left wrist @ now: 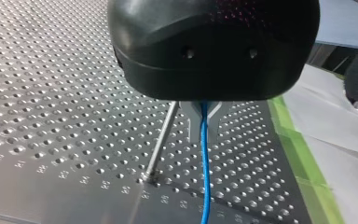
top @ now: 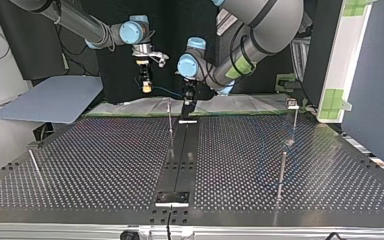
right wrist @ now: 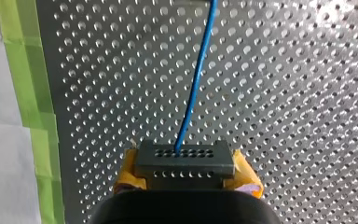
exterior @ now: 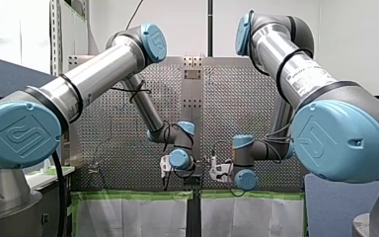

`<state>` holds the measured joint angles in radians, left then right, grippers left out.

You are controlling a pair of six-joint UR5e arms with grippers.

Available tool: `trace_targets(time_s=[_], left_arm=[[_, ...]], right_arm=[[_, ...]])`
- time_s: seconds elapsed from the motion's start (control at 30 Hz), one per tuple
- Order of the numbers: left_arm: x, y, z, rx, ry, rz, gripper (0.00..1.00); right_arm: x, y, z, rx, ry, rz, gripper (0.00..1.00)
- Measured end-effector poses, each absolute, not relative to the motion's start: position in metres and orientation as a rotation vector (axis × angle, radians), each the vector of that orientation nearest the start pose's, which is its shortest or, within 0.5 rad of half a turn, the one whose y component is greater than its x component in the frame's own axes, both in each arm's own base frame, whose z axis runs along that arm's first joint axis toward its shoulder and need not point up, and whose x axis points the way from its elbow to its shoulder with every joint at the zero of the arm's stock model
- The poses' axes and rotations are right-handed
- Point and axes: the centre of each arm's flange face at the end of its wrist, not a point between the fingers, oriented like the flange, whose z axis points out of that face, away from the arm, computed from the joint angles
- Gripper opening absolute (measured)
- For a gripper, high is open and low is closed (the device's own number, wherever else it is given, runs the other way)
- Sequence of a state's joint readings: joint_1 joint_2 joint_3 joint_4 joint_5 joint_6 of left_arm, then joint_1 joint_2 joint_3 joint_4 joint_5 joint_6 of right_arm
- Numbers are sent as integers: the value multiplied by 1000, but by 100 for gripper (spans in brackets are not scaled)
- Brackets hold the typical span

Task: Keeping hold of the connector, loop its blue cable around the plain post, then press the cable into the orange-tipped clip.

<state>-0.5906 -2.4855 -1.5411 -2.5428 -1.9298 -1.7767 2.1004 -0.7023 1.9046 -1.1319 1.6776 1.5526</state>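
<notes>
**Cable strung between two grippers, post not yet looped**

Closest in, the right gripper (right wrist: 185, 169) pinches the dark connector (right wrist: 185, 156) between its yellow pads (right wrist: 127, 175). The blue cable (right wrist: 195, 84) runs straight out ahead of it over the tabletop (right wrist: 284, 93). Farther along, the left gripper (left wrist: 204, 114) has its metal fingers (left wrist: 193, 116) closed in on the cable, which passes between them and on down. The plain post (left wrist: 161, 140) stands just beside those fingers, apart from the cable. I see no loop, so I'd judge the wrap to be the step in hand.

To do it well, I'd let the left gripper lead the cable round the post, low on the shaft. The connector should be held where it is. There should be enough slack that the pull doesn't strain the cable where it enters the connector.

Only the wrist views show the two grips. The top view shows both grippers together at the tabletop's far edge. Well off at its right it also shows a capped post (top: 292, 104), perhaps the clip, though I can't make out any orange. The front view gives arms and wrists, but no cable I can pick out.
</notes>
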Motion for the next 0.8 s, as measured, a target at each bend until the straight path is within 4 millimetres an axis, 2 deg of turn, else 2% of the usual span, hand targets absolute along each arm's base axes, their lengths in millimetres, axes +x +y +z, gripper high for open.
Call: trace_targets(time_s=[0.33,0.57,0.8], left_arm=[[485,-449,-2,61,1783,-264,0],[484,-453,-2,52,1763,-272,0],[488,-457,2,41,1735,-300,0]], right_arm=[[381,-434,-34,1559,-1007,1444,0],[379,-441,-58,1603,-1038,1396,0],[377,-451,-62,1631,-1057,1359,0]])
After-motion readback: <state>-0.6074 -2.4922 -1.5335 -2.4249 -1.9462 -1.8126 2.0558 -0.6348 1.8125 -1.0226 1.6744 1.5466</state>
